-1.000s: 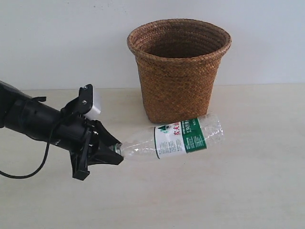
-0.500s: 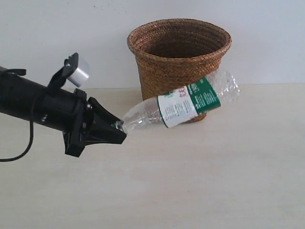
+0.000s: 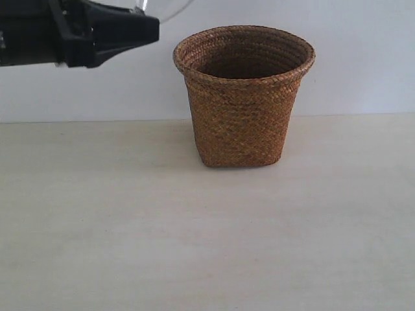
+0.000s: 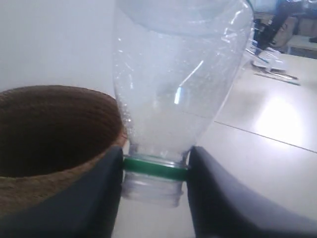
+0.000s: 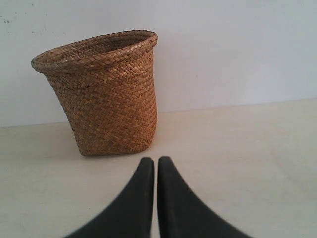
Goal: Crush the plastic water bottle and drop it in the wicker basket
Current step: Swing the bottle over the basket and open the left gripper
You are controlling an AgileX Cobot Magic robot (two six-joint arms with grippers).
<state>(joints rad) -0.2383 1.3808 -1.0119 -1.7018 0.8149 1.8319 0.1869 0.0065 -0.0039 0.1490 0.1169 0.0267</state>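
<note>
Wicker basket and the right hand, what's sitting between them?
Nothing; in the right wrist view only bare table separates the right hand from the wicker basket.

The pale wood-look table (image 3: 207, 246) is taking up the whole lower part of the exterior view, with faint grain running side to side. A plain white wall (image 3: 363, 58) is standing right behind it, meeting its far edge. In the right wrist view a few tiny dark specks (image 5: 5, 20) are sitting on that wall. In the left wrist view a thin dark seam (image 4: 262, 136) is crossing the light surface and a glare patch (image 4: 280, 116) is shining on it. Further back, some blurry clutter (image 4: 270, 59) is lying around, and something dark (image 4: 280, 22) is standing beyond it, too fuzzy to make out.
</note>
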